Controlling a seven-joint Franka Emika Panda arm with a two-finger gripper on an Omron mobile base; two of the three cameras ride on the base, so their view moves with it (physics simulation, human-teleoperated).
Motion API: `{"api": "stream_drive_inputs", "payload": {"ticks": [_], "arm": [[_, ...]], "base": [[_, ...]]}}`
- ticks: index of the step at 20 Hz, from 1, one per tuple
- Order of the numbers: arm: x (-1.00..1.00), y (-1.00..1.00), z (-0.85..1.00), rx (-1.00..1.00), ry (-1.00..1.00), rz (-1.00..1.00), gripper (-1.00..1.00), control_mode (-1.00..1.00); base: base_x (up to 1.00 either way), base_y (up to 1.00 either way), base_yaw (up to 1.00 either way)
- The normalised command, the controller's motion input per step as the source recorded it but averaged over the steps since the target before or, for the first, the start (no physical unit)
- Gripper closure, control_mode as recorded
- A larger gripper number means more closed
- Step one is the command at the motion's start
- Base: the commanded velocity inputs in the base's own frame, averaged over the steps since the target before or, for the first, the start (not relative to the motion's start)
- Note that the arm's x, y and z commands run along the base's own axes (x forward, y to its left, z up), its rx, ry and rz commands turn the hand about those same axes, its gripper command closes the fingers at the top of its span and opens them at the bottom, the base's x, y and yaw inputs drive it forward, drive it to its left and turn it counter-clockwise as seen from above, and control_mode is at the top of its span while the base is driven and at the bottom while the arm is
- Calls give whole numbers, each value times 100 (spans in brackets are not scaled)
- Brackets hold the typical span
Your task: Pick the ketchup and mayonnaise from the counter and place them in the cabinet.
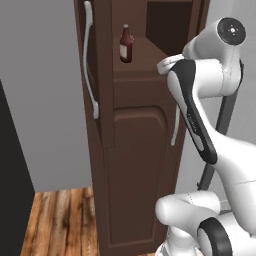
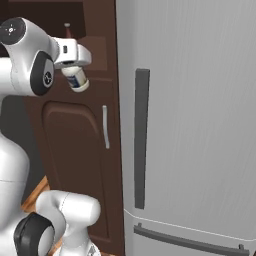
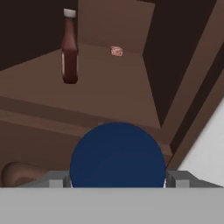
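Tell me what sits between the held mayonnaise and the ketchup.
Nothing: in the hand view, bare cabinet shelf runs from the mayonnaise to the ketchup.

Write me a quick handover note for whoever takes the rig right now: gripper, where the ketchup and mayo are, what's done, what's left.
Gripper: shut on the mayonnaise, held tilted in front of the cabinet, just below the open niche's shelf edge.
Ketchup: standing upright on the niche shelf, left of centre in the hand view.
Small pinkish item lies at the back of the shelf; cannot tell what it is.
Done: ketchup placed.
Left: lift the mayonnaise into the niche, set it down, probably right of the ketchup, release and withdraw.
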Motion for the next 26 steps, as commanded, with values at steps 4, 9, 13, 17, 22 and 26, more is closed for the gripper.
{"api": "stream_drive_inputs", "payload": {"ticks": [4,9,13,17,22,26], "arm": [[24,-4,5,1,-7,0,100,-100],[23,-2,15,5,-6,0,100,-100],[23,0,16,5,-3,2,100,-100],[26,0,10,2,0,3,100,-100],[20,0,1,0,0,3,100,-100],[17,0,1,0,0,2,100,-100]], "base": [[0,0,0],[0,0,0],[0,0,0],[0,0,0],[0,0,0],[0,0,0]]}}
